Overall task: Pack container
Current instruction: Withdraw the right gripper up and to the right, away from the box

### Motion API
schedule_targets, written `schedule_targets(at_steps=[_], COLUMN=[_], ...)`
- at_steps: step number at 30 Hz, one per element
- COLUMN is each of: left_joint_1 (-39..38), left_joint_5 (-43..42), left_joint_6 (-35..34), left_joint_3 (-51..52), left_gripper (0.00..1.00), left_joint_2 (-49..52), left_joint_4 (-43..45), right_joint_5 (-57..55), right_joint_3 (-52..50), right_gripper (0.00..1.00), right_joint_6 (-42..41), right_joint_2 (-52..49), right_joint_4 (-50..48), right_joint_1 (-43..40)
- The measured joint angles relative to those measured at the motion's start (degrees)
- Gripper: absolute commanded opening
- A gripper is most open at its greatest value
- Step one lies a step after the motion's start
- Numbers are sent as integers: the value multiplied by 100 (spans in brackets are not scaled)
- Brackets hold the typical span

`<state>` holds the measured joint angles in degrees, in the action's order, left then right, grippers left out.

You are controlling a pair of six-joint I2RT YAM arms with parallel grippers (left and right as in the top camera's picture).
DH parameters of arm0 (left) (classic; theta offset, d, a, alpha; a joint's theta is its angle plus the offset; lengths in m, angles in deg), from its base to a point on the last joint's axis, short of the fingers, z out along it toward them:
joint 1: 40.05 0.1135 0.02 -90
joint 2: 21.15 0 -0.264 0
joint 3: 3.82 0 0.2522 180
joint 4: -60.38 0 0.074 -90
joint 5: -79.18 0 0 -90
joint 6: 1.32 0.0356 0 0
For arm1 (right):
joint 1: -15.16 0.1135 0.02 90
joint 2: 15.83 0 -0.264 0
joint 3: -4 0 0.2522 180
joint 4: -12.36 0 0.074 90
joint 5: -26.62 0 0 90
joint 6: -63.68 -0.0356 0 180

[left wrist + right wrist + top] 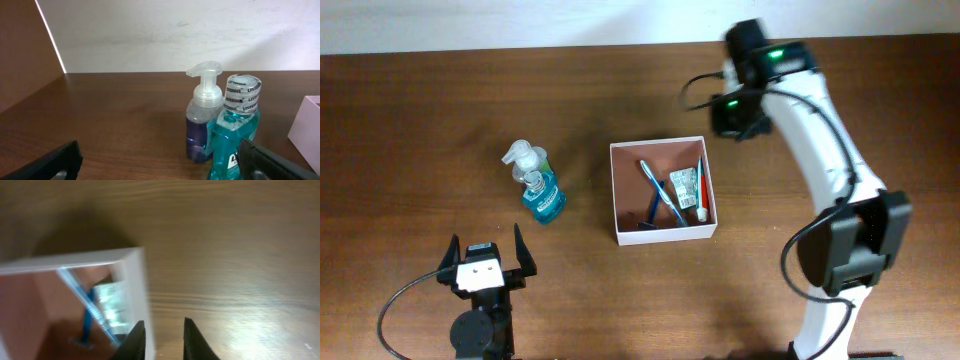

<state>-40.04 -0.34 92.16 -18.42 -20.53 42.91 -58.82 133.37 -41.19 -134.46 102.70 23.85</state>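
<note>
The container (614,195), a shallow white-walled box with a reddish-brown inside, sits mid-table. It holds a blue toothbrush (656,188), a razor (651,216) and a toothpaste tube (684,186). My right gripper (735,118) hovers over the table just beyond the container's far right corner. In the right wrist view its fingers (164,330) stand a little apart with nothing gripped, next to the container's white wall (75,262). My left gripper (485,243) is open and empty at the front left, facing the bottles (160,167).
A teal Listerine bottle (545,200) and a clear foam pump bottle (523,160) stand together left of the container. In the left wrist view the Listerine (235,132) is in front of the pump bottle (202,117), and the container's corner (306,130) shows at the right edge.
</note>
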Motion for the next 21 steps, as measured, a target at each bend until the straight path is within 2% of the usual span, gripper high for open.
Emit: schedule_targets(at_steps=[3,5,6,7,14,21], left_joint_1=[0,0,0,0,0,0], left_joint_5=[0,0,-2,0,0,0], left_joint_6=[2,2,2,0,2,2], left_joint_3=[0,0,0,0,0,0], left_gripper=[99,99,99,99,99,99], left_joint_2=[0,0,0,0,0,0], left_joint_4=[0,2,0,0,0,0], right_joint_5=[-55,-136,-205,-306,-944,-1462], right_joint_3=[0,0,0,0,0,0], right_gripper=[56,77,83,98,98,98], right_joint_6=[33,118,177,168,212,205], right_joint_2=[0,0,0,0,0,0], right_joint_4=[101,105,105,103,101,-437], right_joint_1=[-573,-914,-1019,-1169,-2017,-2675])
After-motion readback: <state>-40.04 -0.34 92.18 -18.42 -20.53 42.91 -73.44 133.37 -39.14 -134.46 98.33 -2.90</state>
